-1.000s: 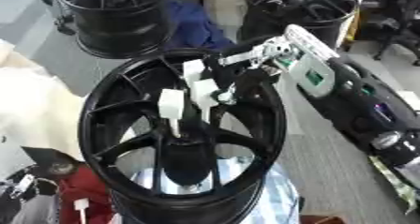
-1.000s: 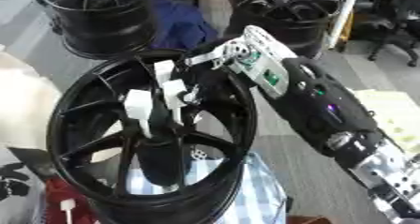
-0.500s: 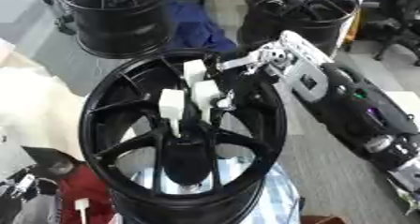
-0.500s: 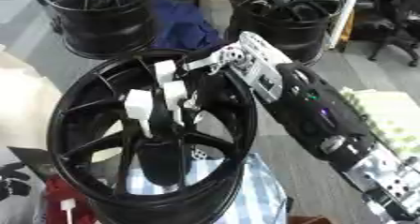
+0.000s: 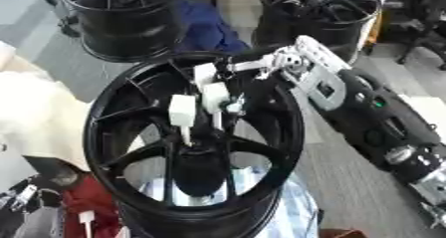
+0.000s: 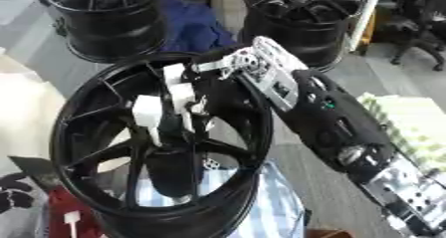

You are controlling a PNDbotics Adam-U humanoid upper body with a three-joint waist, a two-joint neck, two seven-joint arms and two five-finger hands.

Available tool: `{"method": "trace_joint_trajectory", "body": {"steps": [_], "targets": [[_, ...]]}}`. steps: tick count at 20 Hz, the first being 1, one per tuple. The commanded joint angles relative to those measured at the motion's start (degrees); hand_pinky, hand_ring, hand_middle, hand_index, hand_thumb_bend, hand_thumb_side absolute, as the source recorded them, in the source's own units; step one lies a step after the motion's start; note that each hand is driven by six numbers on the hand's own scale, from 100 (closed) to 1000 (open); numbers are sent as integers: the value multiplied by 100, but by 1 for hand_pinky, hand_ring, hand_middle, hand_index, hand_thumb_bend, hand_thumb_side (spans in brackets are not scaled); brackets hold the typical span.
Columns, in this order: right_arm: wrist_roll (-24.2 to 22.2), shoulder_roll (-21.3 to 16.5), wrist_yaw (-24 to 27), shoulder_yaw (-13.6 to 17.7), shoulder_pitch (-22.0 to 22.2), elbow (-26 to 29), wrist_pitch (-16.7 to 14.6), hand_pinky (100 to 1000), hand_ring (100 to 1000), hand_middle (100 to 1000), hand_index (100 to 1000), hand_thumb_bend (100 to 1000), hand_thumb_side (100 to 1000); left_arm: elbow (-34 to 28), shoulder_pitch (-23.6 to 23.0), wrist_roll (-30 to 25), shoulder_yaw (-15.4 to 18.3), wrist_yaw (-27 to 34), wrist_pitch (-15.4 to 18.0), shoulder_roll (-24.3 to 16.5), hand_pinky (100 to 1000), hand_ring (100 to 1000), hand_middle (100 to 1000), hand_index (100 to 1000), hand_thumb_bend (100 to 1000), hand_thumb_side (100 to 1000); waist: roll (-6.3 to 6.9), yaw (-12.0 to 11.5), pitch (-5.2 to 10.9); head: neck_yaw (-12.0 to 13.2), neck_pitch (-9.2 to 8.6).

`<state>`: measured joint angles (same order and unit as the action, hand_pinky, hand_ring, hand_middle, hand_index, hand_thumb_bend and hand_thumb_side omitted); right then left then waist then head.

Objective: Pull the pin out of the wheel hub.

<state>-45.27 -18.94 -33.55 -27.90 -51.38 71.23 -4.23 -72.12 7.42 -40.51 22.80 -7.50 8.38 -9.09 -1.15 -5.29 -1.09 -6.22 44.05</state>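
Wheel hub (image 5: 187, 182): black, upright, centre of view, on a blue-striped cloth (image 6: 261, 192) | Pins (image 5: 182, 111): white blocks at the hub's spoke centre | Right hand (image 5: 261, 65): over the hub's upper rim, fingers reaching toward the pins; grip cannot be told | Left hand: at the lower left edge, beside the red cloth.

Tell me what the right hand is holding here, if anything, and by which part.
The right hand reaches over the wheel hub rim, fingers at the top of a white pin. Whether they actually close on it cannot be told; the hand hides the contact.
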Motion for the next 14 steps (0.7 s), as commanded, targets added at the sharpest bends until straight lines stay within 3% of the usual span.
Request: {"method": "trace_joint_trajectory", "body": {"steps": [1, 8, 12, 14], "targets": [[132, -174, 235, 68, -162, 254, 41, 708, 658, 404, 548, 100, 425, -82, 60, -37, -11, -11, 10, -72, 658, 610, 608, 833, 100, 740, 31, 8, 64, -1, 7], [175, -665, 900, 141, -286, 932, 260, 699, 649, 395, 544, 100, 432, -60, 23, -42, 14, -13, 14, -94, 658, 610, 608, 833, 100, 745, 16, 71, 98, 63, 7], [165, -912, 1146, 194, -304, 1272, 481, 700, 647, 394, 546, 100, 384, -52, 14, -36, 22, -10, 12, -104, 657, 611, 609, 833, 100, 745, 8, 93, 108, 87, 7], [385, -1577, 1360, 506, -168, 1665, 556, 705, 650, 398, 551, 100, 369, -43, -19, -3, 59, -8, -7, -137, 656, 611, 609, 833, 100, 744, -33, 199, 144, 213, 7]]}}
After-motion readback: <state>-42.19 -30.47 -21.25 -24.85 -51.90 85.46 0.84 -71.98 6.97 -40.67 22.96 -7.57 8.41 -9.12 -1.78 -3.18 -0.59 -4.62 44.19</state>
